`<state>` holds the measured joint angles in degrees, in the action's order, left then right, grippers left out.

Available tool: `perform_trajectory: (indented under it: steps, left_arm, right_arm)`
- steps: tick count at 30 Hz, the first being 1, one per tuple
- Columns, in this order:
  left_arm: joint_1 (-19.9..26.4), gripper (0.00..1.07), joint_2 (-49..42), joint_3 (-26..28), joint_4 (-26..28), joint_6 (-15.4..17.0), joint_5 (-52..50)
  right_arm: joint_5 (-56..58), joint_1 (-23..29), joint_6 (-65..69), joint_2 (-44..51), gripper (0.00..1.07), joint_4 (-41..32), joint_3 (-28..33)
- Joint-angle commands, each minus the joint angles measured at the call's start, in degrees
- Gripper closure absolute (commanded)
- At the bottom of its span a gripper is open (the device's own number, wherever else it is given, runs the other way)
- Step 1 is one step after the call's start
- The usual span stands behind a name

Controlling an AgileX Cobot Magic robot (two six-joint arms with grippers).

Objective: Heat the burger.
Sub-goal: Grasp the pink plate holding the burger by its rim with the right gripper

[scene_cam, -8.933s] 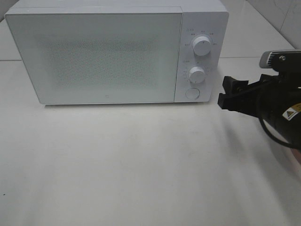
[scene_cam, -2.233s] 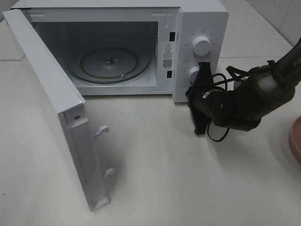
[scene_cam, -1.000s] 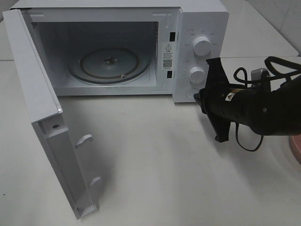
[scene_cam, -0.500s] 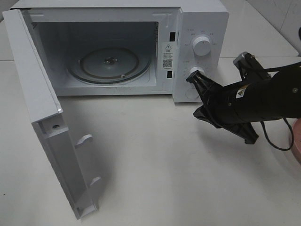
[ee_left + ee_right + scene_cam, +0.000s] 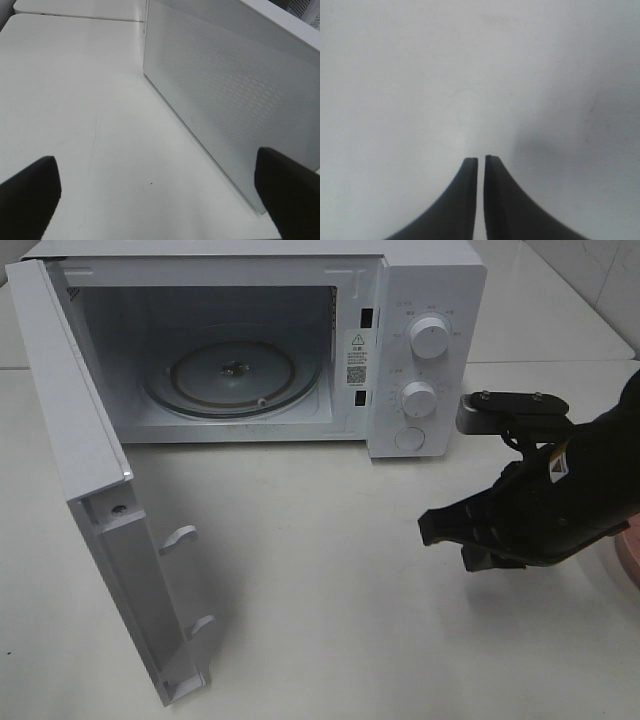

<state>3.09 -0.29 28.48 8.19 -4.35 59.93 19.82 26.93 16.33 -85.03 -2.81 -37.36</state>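
The right hand (image 5: 442, 538), nearly closed and empty, hung at lower right, below the open microwave (image 5: 428, 285). No burger showed, only a pink plate (image 5: 632, 560) at the right edge, nearest that hand. The left hand (image 5: 159, 187) gaped wide.

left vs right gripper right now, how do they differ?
Opening: the left gripper stands wide open, its fingers at the edges of its wrist view. The right gripper is almost shut, with only a thin slit between its fingers.
Facing: the left gripper looks at the outer face of the open microwave door. The right gripper looks at the white table.
Shared: both have dark fingers and hold nothing.
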Motion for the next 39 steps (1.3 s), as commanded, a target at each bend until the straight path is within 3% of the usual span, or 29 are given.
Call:
perform_trajectory:
  steps: [1, 11, 15, 16, 18, 19, 20, 21, 26, 39]
  left_arm:
    - [0.1, 0.09, -1.1, -0.2, 0.1, 0.0, -0.6]
    - [0.1, 0.09, -1.1, -0.2, 0.1, 0.0, -0.6]
    - [0.1, 0.09, -1.1, -0.2, 0.1, 0.0, -0.6]
    - [0.1, 0.09, -1.1, -0.2, 0.1, 0.0, -0.6]
    - [0.1, 0.09, -1.1, -0.2, 0.1, 0.0, -0.6]
    - [0.1, 0.09, -1.1, -0.2, 0.1, 0.0, -0.6]
    - [0.1, 0.09, -1.1, -0.2, 0.1, 0.0, -0.6]
    - [0.1, 0.09, -1.1, -0.2, 0.1, 0.0, -0.6]
    - [0.1, 0.09, -1.1, -0.2, 0.1, 0.0, -0.6]
    - [0.1, 0.09, -1.1, -0.2, 0.1, 0.0, -0.6]
  right_arm:
    - [5.6, -0.9, -1.5, 2.2, 0.97, 2.8, -0.2]
    - [17.0, -7.3, -4.9, 8.9, 0.93, 5.1, -0.2]
    - [20.5, -10.5, -7.1, 10.1, 0.84, 6.0, -0.9]
    - [22.8, -11.7, -7.2, 10.1, 0.72, 7.7, -2.2]
    - [24.6, -12.6, -7.2, 10.1, 0.67, 10.1, -3.6]
    - [25.2, -13.0, -7.2, 10.1, 0.51, 10.9, -4.1]
    - [25.2, -13.0, -7.2, 10.1, 0.51, 10.9, -4.1]
    - [26.1, -13.9, -7.2, 10.1, 0.37, 12.8, -5.4]
    - [25.8, -16.3, -8.3, 10.1, 0.17, 14.7, -7.5]
    - [23.9, -21.8, -11.7, 4.0, 0.20, 14.9, -7.7]
